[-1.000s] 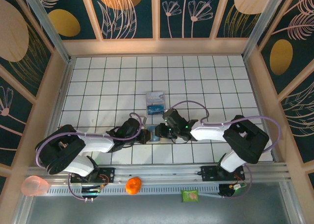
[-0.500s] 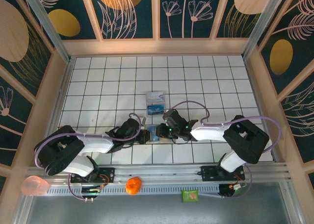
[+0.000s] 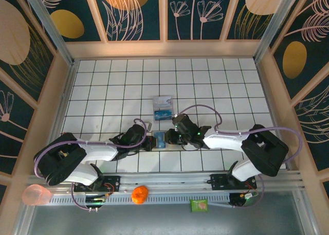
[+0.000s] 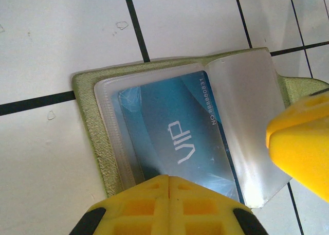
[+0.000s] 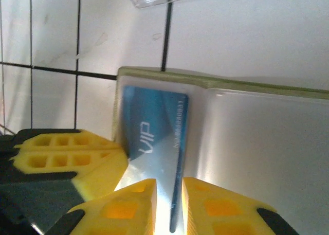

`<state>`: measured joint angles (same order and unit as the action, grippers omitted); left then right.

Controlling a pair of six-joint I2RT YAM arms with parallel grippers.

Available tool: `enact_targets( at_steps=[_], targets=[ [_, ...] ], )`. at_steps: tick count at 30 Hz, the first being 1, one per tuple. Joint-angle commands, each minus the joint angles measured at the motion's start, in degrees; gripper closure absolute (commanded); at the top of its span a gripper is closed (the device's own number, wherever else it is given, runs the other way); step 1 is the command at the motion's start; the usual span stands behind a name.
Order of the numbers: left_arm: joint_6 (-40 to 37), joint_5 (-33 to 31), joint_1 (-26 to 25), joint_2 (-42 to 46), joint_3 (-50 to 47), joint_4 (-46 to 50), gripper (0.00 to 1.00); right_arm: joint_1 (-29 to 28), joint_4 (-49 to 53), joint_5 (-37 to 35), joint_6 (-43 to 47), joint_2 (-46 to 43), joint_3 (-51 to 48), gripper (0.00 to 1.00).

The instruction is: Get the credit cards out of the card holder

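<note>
The open card holder lies on the surface between both arms. In the right wrist view the blue card sits at 12 o'clock of the right end effector, its long axis running into the narrow gap. Whether the card is pinched cannot be told. The left end effector, fully closed, sits over the holder's 6 o'clock edge.

Card holder: rough cloth outside, glossy clear plastic sleeve; blue card glossy.

The card holder is yellow-green with a clear, glossy sleeve, and the credit card inside it is blue with paler streaks and white "VIP" lettering. Around the card holder the table is white with a black grid; the left gripper and right gripper over it are yellow.
</note>
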<state>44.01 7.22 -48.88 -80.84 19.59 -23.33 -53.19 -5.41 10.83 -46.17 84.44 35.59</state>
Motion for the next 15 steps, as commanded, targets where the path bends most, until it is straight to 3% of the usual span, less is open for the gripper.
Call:
enact_targets(
  at_steps=[1,15],
  targets=[
    [0.1,-0.5,0.4,-0.7,-1.3,3.1,1.00,0.4,-2.0,3.8,0.7,2.6,-0.2,0.84],
    [0.1,-0.1,0.4,-1.4,-1.6,2.2,1.00,1.4,-1.0,3.4,-0.2,4.4,-0.2,0.87]
  ],
)
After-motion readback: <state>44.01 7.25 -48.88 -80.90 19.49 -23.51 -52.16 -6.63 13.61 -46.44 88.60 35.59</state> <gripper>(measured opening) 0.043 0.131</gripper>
